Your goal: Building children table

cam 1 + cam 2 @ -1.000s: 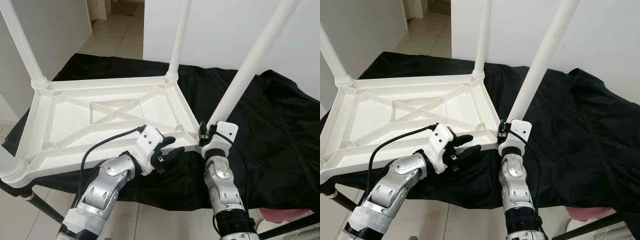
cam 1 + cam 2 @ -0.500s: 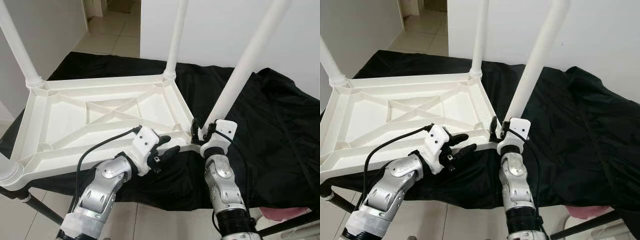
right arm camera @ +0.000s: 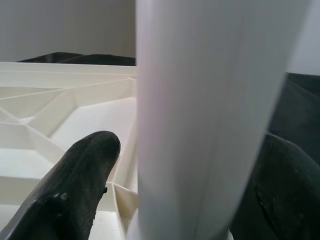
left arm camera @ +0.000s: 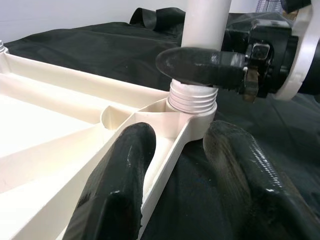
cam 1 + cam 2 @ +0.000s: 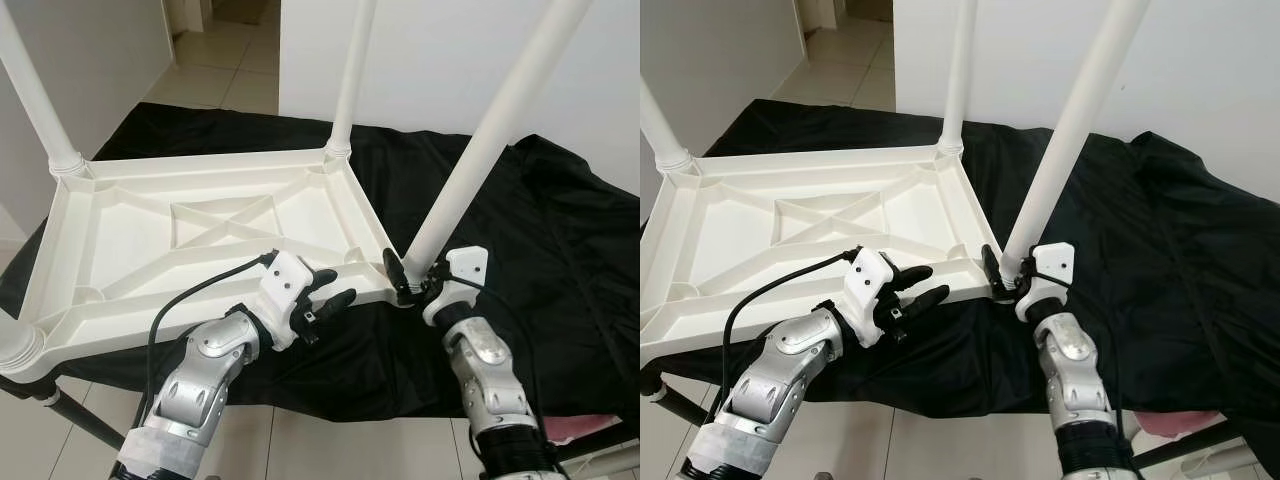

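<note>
Right gripper [image 5: 402, 280] jaws are open around the leg [image 5: 478, 160] in the tabletop [image 5: 130, 225] corner socket [image 4: 192, 102].

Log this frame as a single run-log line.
right gripper: around near-right table leg at its threaded base | left gripper: open, straddling tabletop rim | tabletop upside down on black cloth

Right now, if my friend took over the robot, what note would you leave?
Right gripper: around the base of the near-right leg at its corner socket; threads there are not fully in.
Left gripper: open, straddling the near rim of the upside-down tabletop.
Done: all four legs stand in their corners.
Left: probably finish screwing in this leg, then turn the table upright.
</note>
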Robot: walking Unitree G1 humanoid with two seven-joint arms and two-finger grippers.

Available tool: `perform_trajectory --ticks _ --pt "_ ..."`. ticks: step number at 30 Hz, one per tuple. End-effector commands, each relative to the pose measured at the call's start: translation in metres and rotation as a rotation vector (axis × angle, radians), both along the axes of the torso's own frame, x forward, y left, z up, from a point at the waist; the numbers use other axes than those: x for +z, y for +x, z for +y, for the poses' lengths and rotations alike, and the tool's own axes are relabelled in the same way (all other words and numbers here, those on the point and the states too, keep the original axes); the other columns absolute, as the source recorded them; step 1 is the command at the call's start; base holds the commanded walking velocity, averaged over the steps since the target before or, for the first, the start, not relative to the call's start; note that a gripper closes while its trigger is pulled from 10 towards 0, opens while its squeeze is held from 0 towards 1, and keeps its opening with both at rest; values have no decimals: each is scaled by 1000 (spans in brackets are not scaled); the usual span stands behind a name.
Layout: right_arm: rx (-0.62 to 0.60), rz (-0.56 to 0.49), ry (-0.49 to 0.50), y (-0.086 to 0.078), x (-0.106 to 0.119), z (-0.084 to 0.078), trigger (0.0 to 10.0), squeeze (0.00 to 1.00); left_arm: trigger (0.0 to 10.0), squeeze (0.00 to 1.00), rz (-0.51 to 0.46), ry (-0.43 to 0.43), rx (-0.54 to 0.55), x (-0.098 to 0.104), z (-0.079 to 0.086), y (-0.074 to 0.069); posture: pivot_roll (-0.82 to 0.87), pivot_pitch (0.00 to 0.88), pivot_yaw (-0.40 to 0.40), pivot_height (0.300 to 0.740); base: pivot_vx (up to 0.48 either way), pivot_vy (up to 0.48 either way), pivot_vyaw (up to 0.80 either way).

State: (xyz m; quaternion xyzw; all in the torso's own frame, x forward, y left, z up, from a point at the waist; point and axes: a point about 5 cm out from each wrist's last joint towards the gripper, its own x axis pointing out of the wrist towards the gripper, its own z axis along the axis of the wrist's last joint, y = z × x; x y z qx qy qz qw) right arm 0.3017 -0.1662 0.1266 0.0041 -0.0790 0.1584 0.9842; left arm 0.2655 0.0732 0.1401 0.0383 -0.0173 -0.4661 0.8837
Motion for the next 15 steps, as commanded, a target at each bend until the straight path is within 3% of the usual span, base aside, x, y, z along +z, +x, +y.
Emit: perform_trajectory --ticks 1,6,7,8,15 --pt "87 -3 -14 3 1 1 10000 0 10000 0 2 0 15 2 -1 1 4 0 -40 740 0 0 0" --pt "182 -15 -66 6 3 3 10000 0 10000 0 -1 2 -7 3 -5 1 4 0 -40 740 0 0 0" --pt "210 6 -44 9 2 0 6235 0 10000 0 -6 9 -16 3 -6 2 2 0 -36 740 0 0 0" --pt "220 8 -45 10 2 0 0 0 10000 0 -6 10 -16 3 -6 2 2 0 -34 740 0 0 0" --pt "238 20 -59 10 -2 -3 0 0 10000 0 -6 6 -14 5 -7 3 7 0 -35 740 0 0 0"
